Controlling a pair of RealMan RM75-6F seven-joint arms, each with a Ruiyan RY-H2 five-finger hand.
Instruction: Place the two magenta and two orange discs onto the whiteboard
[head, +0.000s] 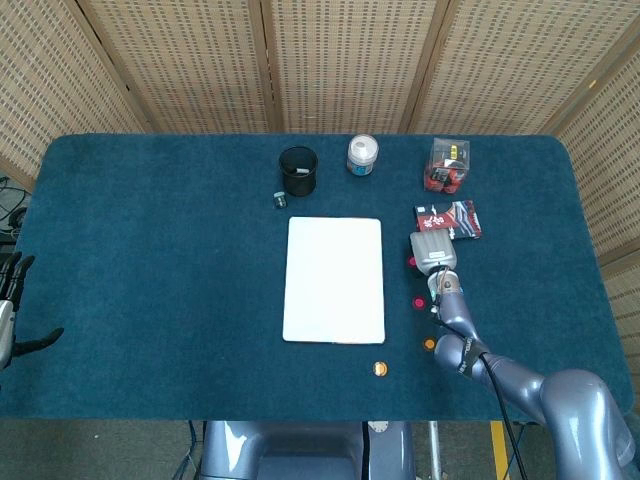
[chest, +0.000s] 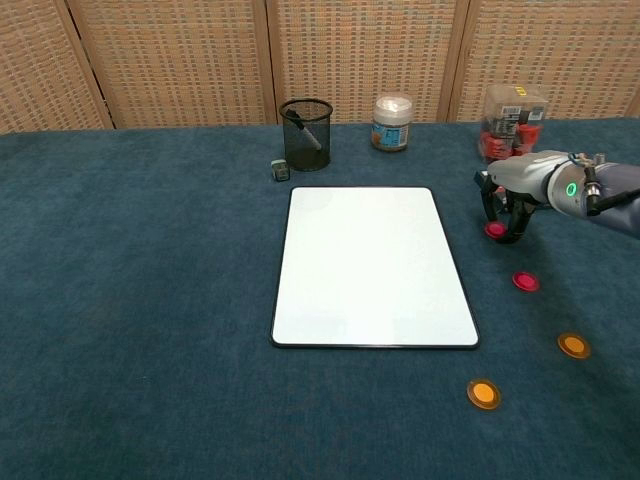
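Observation:
The whiteboard (head: 334, 280) (chest: 372, 265) lies flat in the middle of the blue table. My right hand (head: 432, 250) (chest: 512, 195) reaches down just right of it, fingers either side of a magenta disc (chest: 495, 229) (head: 411, 262), pinching it at table level. A second magenta disc (chest: 525, 281) (head: 419, 301) lies nearer me. Two orange discs (chest: 572, 345) (chest: 484, 393) sit by the front right, the same orange discs (head: 429, 344) (head: 379, 368) showing in the head view. My left hand (head: 10, 310) hangs off the far left edge, fingers spread and holding nothing.
A black mesh pen cup (chest: 306, 133), a small dark cube (chest: 280, 170), a white jar (chest: 392, 122) and a clear box of red items (chest: 513, 112) stand along the back. A printed packet (head: 448, 219) lies behind my right hand.

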